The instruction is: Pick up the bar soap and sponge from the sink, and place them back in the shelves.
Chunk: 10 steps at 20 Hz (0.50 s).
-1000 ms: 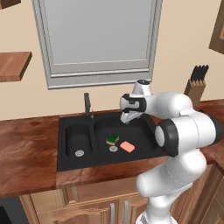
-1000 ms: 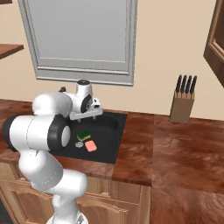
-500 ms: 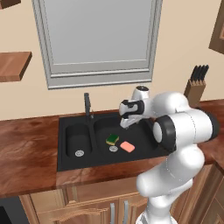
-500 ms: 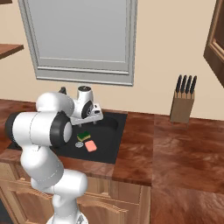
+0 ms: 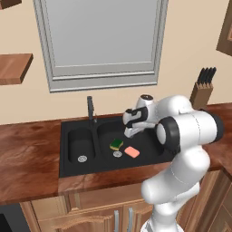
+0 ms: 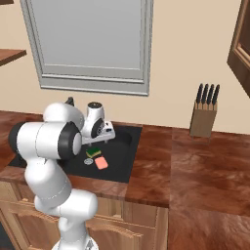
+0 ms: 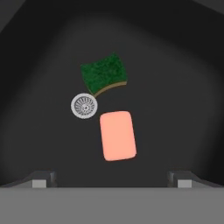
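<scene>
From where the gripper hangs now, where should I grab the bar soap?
Probably straight down from above, closing across the two long sides of the bar soap. It lies flat in the sink, apart from the sponge and drain; the open gripper hangs above it.

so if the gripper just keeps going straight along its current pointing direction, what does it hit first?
Most likely the bar soap: the open gripper points down into the sink with the soap nearly centred ahead. The sponge lies farther off-line. Depth is unclear.

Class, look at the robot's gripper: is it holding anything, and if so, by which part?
Nothing is held. The open gripper hangs above the bar soap and sponge lying in the sink.
</scene>
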Available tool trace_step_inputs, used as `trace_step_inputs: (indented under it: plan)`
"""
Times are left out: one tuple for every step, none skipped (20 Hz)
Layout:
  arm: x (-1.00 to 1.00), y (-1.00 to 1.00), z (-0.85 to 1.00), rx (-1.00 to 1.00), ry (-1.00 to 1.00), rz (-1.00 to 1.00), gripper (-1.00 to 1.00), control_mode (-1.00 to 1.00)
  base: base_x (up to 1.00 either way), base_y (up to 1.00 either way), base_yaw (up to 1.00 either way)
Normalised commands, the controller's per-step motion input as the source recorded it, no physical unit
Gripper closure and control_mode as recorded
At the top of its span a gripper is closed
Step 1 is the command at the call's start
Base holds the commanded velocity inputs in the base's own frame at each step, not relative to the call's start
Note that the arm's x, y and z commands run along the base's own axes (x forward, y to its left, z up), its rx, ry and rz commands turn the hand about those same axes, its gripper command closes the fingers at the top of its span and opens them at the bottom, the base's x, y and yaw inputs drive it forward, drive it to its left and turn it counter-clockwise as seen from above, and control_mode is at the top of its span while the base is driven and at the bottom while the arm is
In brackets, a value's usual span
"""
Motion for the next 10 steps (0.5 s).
trace_step_inputs:
  plan:
    - [0.0,0.0,-0.23,0.0,0.0,0.0,-1.0,-1.0,0.0,0.0,0.0]
    - [0.0,0.0,-0.22,0.0,0.0,0.0,-1.0,-1.0,0.0,0.0,0.0]
    - [0.0,0.0,-0.23,0.0,0.0,0.0,-1.0,-1.0,0.0,0.0,0.0]
    - [0.0,0.0,-0.26,0.0,0.0,0.0,-1.0,-1.0,0.0,0.0,0.0]
    - [0.0,0.0,-0.3,0.0,0.0,0.0,-1.0,-1.0,0.0,0.0,0.0]
    - [0.0,0.0,-0.31,0.0,0.0,0.0,-1.0,-1.0,0.0,0.0,0.0]
    - [0.0,0.0,-0.31,0.0,0.0,0.0,-1.0,-1.0,0.0,0.0,0.0]
    - [0.0,0.0,-0.25,0.0,0.0,0.0,-1.0,-1.0,0.0,0.0,0.0]
    - [0.0,0.0,-0.13,0.0,0.0,0.0,-1.0,-1.0,0.0,0.0,0.0]
    - [0.0,0.0,-0.14,0.0,0.0,0.0,-1.0,-1.0,0.0,0.0,0.0]
